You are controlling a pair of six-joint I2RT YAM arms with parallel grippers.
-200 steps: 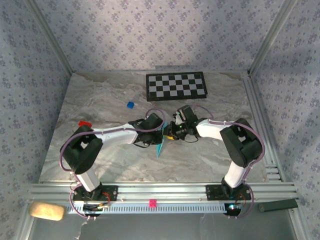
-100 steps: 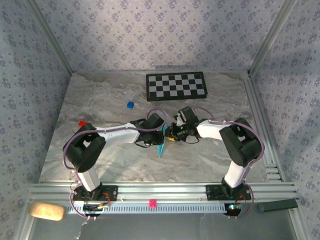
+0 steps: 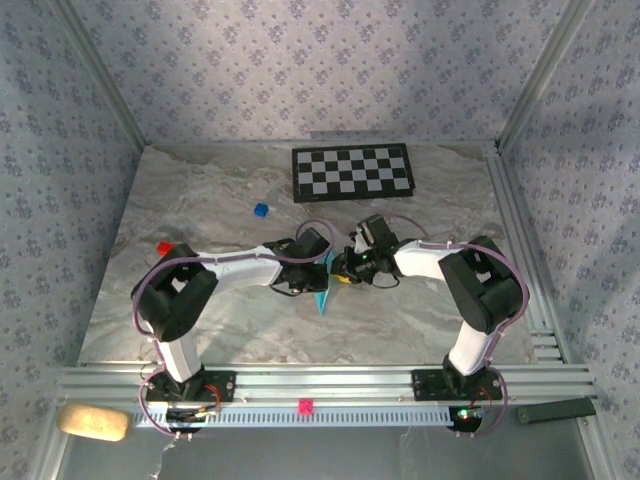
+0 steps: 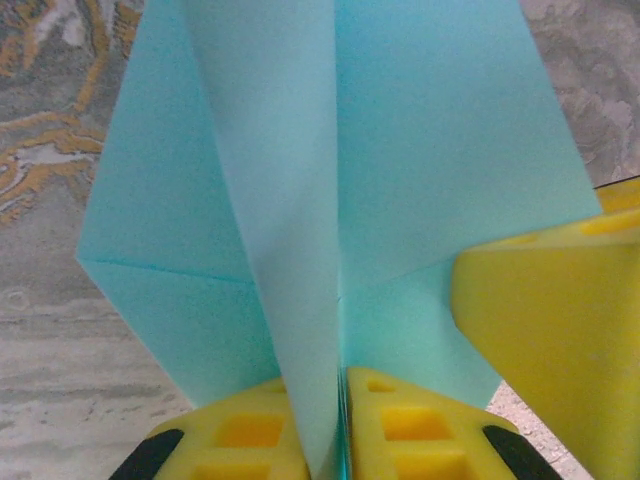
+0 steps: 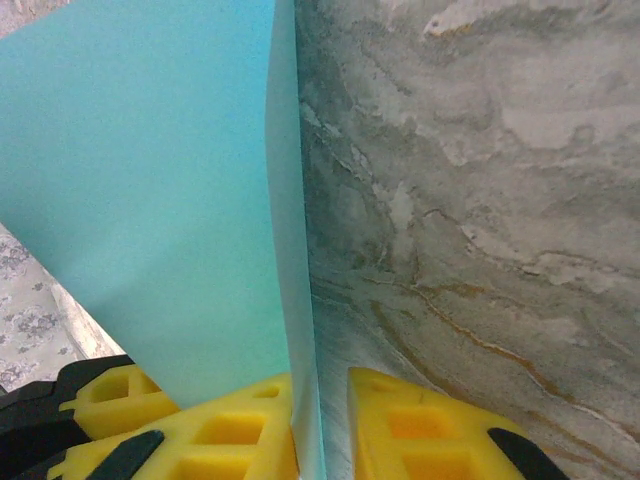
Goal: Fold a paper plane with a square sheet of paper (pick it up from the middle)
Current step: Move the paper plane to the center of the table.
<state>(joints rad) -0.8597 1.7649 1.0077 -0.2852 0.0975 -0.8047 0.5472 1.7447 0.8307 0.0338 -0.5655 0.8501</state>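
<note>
from above, your left gripper [image 3: 326,270] and right gripper [image 3: 344,270] meet tip to tip, with the paper plane [image 3: 322,294] held between them. left wrist: jaws pinched tight on its centre fold. right wrist: jaws part open around a paper edge.

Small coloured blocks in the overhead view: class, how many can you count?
3: blue block left of the checkerboard, red block beside the left arm, pink block on the near rail. The arms may hide others.
</note>
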